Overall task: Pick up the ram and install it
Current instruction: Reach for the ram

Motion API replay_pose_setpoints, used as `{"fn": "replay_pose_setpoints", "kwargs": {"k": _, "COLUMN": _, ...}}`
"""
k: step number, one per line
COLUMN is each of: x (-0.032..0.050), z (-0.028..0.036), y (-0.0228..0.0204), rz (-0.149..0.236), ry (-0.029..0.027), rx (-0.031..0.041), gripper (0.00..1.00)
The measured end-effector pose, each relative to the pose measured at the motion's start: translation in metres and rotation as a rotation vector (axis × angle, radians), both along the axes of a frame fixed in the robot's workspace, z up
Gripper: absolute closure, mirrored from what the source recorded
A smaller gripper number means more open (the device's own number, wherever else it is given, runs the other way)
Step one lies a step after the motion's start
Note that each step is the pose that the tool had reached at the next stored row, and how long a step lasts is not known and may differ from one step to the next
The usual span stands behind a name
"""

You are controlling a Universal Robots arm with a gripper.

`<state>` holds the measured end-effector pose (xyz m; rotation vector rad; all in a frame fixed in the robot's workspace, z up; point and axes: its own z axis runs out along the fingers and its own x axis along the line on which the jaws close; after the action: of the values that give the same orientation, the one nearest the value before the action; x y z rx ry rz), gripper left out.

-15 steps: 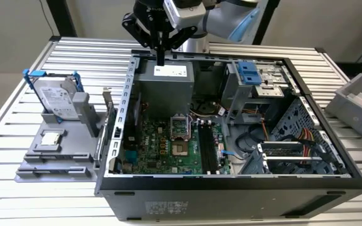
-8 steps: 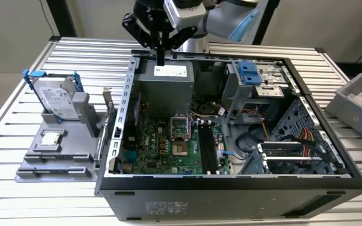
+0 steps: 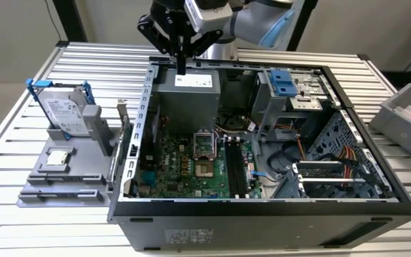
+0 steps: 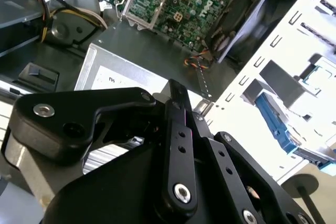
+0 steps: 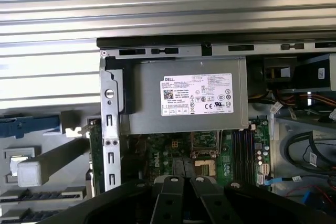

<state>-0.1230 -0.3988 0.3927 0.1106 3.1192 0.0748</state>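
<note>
Nearest in the exterior view, the open computer case [image 3: 263,217] lies on its side on a slatted metal table [image 3: 13,230]. Inside it sits the green motherboard [image 3: 180,168], with its long black slots [image 3: 237,168] just to the exterior view's right of the CPU socket [image 3: 204,155]. Outside the case wall, on the exterior view's left, a grey holder [image 3: 48,193] carries a small square chip [image 3: 58,157] and, further back, a hard drive [image 3: 66,115] in a blue bracket. The ram [image 3: 128,150] appears to be in the long low slots at the front of that holder, well apart from the gripper. Deeper in the case is the grey power supply [image 3: 188,101]. Above its far edge hangs the gripper [image 3: 182,69], fingers [image 4: 177,124] pressed together and pointing down, with nothing visible between them
</note>
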Motion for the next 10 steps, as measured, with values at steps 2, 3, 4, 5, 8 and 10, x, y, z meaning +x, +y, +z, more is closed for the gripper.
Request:
{"fn": "replay_pose_setpoints", "kwargs": {"k": 2, "x": -0.0009, "z": 0.0, "y": 0.0, "rz": 0.0, "ry": 0.0008, "rx": 0.0001, "gripper": 1.0}}
{"fn": "replay_pose_setpoints", "kwargs": {"k": 3, "x": -0.0013, "z": -0.0001, "y": 0.0, "rz": 0.0, "ry": 0.0014, "rx": 0.0001, "gripper": 1.0}}
{"fn": "replay_pose_setpoints", "kwargs": {"k": 4, "x": -0.0016, "z": 0.0, "y": 0.0, "rz": 0.0, "ry": 0.0021, "rx": 0.0, "gripper": 1.0}}
{"fn": "replay_pose_setpoints", "kwargs": {"k": 5, "x": -0.0019, "z": 0.0, "y": 0.0, "rz": 0.0, "ry": 0.0027, "rx": 0.0, "gripper": 1.0}}
{"fn": "replay_pose_setpoints", "kwargs": {"k": 8, "x": -0.0029, "z": 0.0, "y": 0.0, "rz": 0.0, "ry": 0.0047, "rx": 0.0, "gripper": 1.0}}
{"fn": "replay_pose_setpoints", "kwargs": {"k": 10, "x": -0.0039, "z": -0.0001, "y": 0.0, "rz": 0.0, "ry": 0.0059, "rx": 0.0001, "gripper": 1.0}}
